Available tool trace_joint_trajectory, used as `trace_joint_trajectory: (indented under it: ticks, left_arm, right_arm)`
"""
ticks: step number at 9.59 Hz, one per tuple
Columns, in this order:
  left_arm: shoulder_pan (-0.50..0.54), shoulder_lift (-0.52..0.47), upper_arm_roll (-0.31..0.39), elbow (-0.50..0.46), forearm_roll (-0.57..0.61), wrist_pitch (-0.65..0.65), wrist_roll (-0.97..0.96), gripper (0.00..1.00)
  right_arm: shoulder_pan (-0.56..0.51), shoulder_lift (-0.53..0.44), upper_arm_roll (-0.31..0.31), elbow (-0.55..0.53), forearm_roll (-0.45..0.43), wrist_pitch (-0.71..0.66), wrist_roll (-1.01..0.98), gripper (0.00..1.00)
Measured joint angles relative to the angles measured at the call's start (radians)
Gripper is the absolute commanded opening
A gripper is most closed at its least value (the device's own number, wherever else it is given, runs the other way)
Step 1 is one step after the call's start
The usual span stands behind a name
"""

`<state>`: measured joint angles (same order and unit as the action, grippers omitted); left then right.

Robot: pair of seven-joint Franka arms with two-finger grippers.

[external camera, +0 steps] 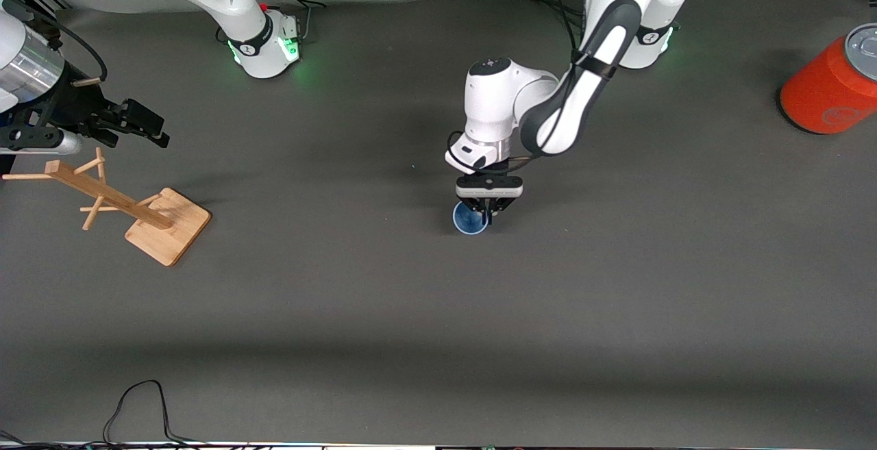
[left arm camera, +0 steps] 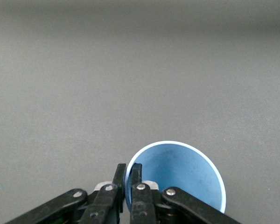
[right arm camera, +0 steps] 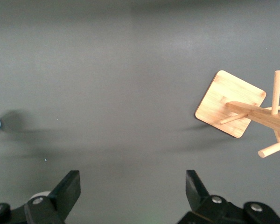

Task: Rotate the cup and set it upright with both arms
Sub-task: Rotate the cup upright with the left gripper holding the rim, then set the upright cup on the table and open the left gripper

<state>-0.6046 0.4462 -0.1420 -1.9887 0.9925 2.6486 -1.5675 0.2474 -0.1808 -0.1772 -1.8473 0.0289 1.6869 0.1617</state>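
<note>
Now upright — cup [external camera: 470,220] axis vertical, mouth up; left gripper [external camera: 488,215] pinches its rim, right gripper [right arm camera: 133,191] waits spread.

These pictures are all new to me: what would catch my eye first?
Mid-table, the left gripper has its jaws pinched shut on the rim of a small blue cup, mouth up. At the right arm's end a wooden peg stand rises from its square base, with the right gripper hanging above it, jaws open. A big red can sits well off to the left arm's side.
</note>
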Motion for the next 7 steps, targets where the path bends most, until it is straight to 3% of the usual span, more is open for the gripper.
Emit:
trace_joint_trajectory:
  ticks: [2, 3, 4, 7]
  left_arm:
    - [-0.023, 0.007, -0.003, -0.014, 0.120, 0.005, -0.168, 0.00]
    - [-0.037, 0.011, -0.003, -0.018, 0.161, 0.005, -0.231, 0.55]
    - [-0.045, 0.015, -0.003, -0.018, 0.182, 0.005, -0.263, 1.00]
    - [-0.050, 0.017, -0.003, -0.018, 0.194, 0.005, -0.275, 1.00]
  right_arm:
    - [0.000, -0.001, 0.000, 0.000, 0.000, 0.000, 0.000, 1.00]
    - [0.000, -0.002, 0.000, 0.000, 0.000, 0.000, 0.000, 1.00]
    - [0.000, -0.004, 0.000, 0.000, 0.000, 0.000, 0.000, 1.00]
    - [0.000, -0.006, 0.000, 0.000, -0.001, 0.000, 0.000, 1.00]
